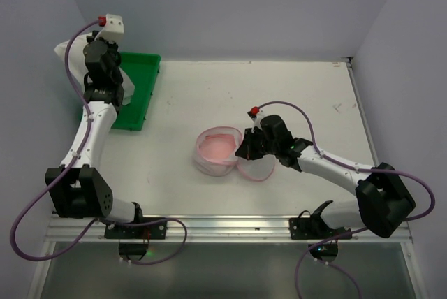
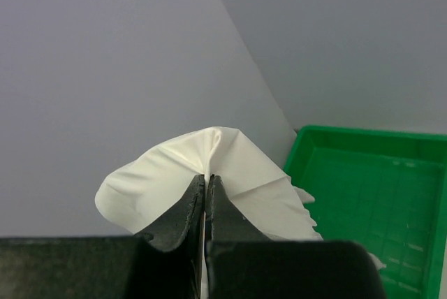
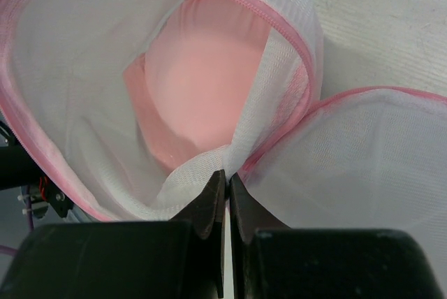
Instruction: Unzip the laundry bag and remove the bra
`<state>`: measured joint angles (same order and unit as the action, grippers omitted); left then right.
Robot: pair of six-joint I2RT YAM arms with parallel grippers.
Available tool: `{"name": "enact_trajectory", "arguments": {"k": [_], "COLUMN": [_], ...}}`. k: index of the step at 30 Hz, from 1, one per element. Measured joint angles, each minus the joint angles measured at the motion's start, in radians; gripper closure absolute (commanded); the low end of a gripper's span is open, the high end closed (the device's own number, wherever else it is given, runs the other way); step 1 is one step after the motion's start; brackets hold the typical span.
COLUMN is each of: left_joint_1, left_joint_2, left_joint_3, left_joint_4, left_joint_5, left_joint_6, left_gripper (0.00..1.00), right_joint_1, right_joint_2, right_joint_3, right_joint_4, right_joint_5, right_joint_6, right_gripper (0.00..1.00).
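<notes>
Laundry bag [image 3: 84,68] mesh, pinched by right gripper [image 3: 227,186]

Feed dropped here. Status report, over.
Left gripper shut on white cloth over green tray. Right gripper shut on laundry bag mesh; bag unzipped, pink item inside.

Both arms: white shells w/ black joint housings. L arm [image 1: 91,135] & R arm [image 1: 335,166] each carry a purple cable [image 1: 42,201] running base to wrist, w/ a small red connector [image 1: 102,19] on a white block nr the wrist. Black base brackets [image 1: 136,229], tiny green LED [image 1: 145,243] below. L gripper [image 2: 207,177] & R gripper [image 3: 227,173]: matte black, chunky bodies, fingers [image 3: 209,205] tapering to thin tips.
</notes>
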<state>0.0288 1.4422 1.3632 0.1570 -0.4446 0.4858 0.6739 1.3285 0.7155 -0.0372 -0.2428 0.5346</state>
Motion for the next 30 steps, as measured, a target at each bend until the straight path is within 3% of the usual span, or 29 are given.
{"name": "enact_trajectory", "arguments": {"k": [11, 15, 23, 28, 29, 30], "left_joint_1": [0.0, 0.0, 0.0, 0.0, 0.0, 0.0], "left_joint_2": [-0.016, 0.046, 0.378, 0.566, 0.591, 0.618], "left_joint_3": [-0.247, -0.23, -0.053, 0.047, 0.062, 0.079], "left_joint_4": [0.021, 0.052, 0.073, 0.061, 0.056, 0.048], "left_joint_5": [0.107, 0.124, 0.15, 0.153, 0.152, 0.15], "left_joint_6": [0.027, 0.027, 0.022, 0.005, 0.003, -0.003], "left_gripper": [1.0, 1.0, 1.0, 0.7, 0.56, 0.48], "right_joint_1": [0.0, 0.0, 0.0, 0.0, 0.0, 0.0], "right_joint_2": [0.0, 0.0, 0.0, 0.0, 0.0, 0.0], "right_joint_3": [0.0, -0.004, -0.02, -0.02, -0.02, -0.02], "right_joint_4": [0.01, 0.017, 0.031, 0.031, 0.032, 0.032], "right_joint_5": [-0.035, -0.039, -0.051, -0.063, -0.064, -0.064], "right_joint_6": [0.0, -0.004, -0.01, -0.019, -0.02, -0.021], "right_gripper": [1.0, 1.0, 1.0, 1.0, 1.0, 1.0]}}
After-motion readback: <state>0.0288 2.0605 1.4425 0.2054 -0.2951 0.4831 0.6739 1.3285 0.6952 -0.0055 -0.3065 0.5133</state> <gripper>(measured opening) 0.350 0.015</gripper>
